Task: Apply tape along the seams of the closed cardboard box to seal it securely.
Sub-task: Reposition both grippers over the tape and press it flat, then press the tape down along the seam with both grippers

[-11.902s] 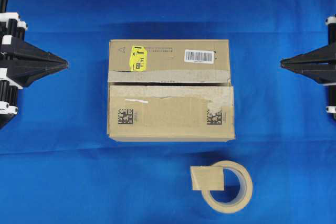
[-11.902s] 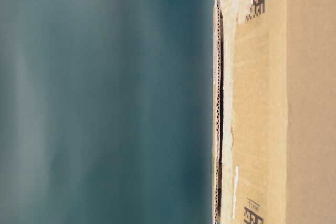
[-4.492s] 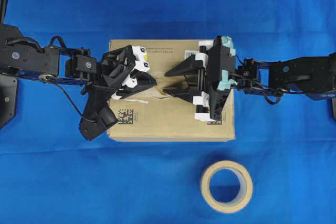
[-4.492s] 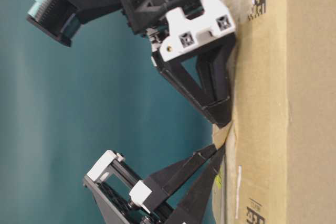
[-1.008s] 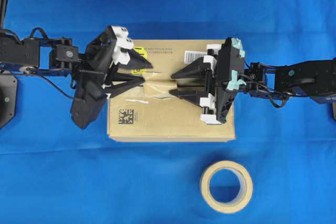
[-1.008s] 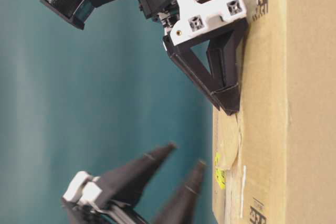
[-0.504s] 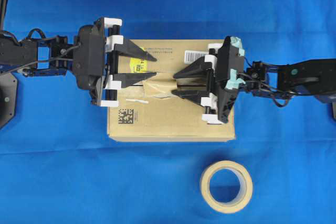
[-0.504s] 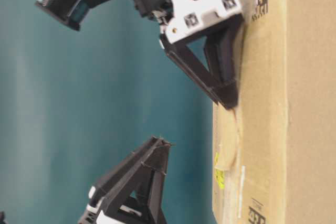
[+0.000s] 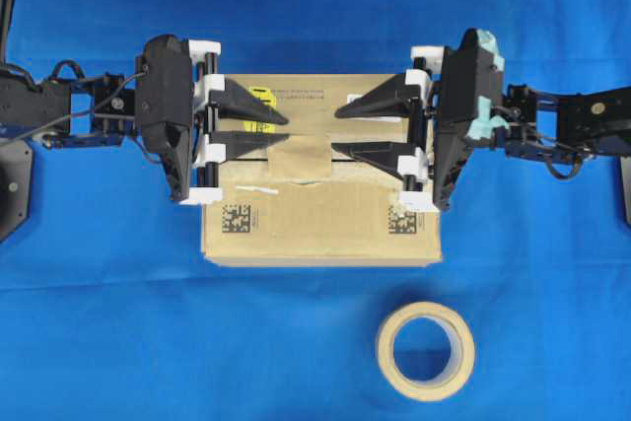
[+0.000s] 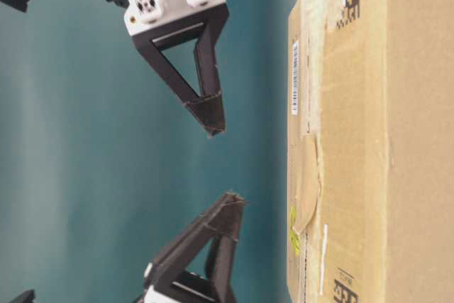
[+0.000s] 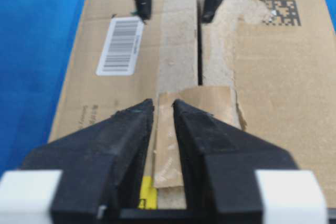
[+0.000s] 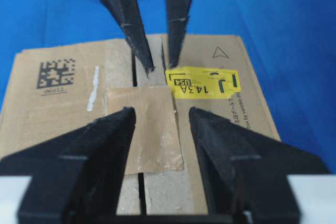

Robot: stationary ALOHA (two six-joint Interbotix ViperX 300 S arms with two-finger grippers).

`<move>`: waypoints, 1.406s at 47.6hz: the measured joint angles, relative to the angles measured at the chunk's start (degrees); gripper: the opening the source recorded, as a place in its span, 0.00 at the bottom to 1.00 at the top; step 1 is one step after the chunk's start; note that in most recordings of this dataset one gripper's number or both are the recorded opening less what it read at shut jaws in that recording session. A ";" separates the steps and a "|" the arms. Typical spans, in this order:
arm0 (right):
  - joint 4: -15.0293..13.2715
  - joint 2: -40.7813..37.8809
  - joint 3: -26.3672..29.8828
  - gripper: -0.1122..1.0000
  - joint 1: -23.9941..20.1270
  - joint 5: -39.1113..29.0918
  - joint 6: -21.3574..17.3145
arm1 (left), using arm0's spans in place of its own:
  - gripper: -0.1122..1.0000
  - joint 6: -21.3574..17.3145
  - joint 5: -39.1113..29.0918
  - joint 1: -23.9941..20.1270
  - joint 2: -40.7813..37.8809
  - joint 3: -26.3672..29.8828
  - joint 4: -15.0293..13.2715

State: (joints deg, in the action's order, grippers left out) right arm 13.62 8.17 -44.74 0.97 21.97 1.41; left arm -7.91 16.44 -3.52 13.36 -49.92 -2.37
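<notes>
Box [image 9: 320, 214] on the blue surface [image 9: 315, 17], with the tape [image 9: 301, 160] lying across the seam [image 9: 389, 157] near mid-length. The tape's long axis runs along the seam, which itself runs from one claw toward the other. Left claw [image 9: 281, 129]: fingers narrowly parted, nothing between them, held above the box top; the tape lies just ahead of and below its tips. Right claw [image 9: 338, 130]: fingers spread wide, empty, likewise clear of the box in the table-level view; the tape lies ahead of its tips and a little further off. The left claw is judged the nearer. The seam beyond the tape, toward the right claw, is bare, as the left wrist view shows. The roll [image 9: 425, 350] lies on the surface, well apart from both claws, on the right claw's side.
</notes>
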 measured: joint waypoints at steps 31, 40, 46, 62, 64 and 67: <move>-0.18 -9.40 4.92 0.08 0.70 0.35 0.18 | 0.11 0.62 2.02 1.67 -6.77 0.44 -0.09; -0.18 -13.18 6.77 0.08 0.53 0.35 0.18 | 0.11 2.64 2.46 1.67 -7.82 0.44 -0.09; -0.18 -14.59 7.38 0.08 0.18 0.44 0.00 | 0.11 3.43 2.46 1.67 -8.17 -0.35 0.00; -0.18 -15.03 5.89 0.08 -0.26 0.97 -0.88 | 0.11 5.98 3.08 1.67 -7.82 -2.55 -0.09; 0.00 -14.59 5.10 0.08 -0.35 1.14 -0.88 | 0.11 5.98 3.16 1.67 -7.47 -2.99 -0.09; 0.35 -13.80 3.96 0.08 -0.53 1.14 -0.88 | 0.11 5.98 3.08 1.76 -7.03 -3.69 -0.09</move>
State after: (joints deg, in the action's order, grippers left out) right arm 13.97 -5.63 -40.78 0.44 23.12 0.53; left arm -1.93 19.51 -1.76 6.33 -53.61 -2.46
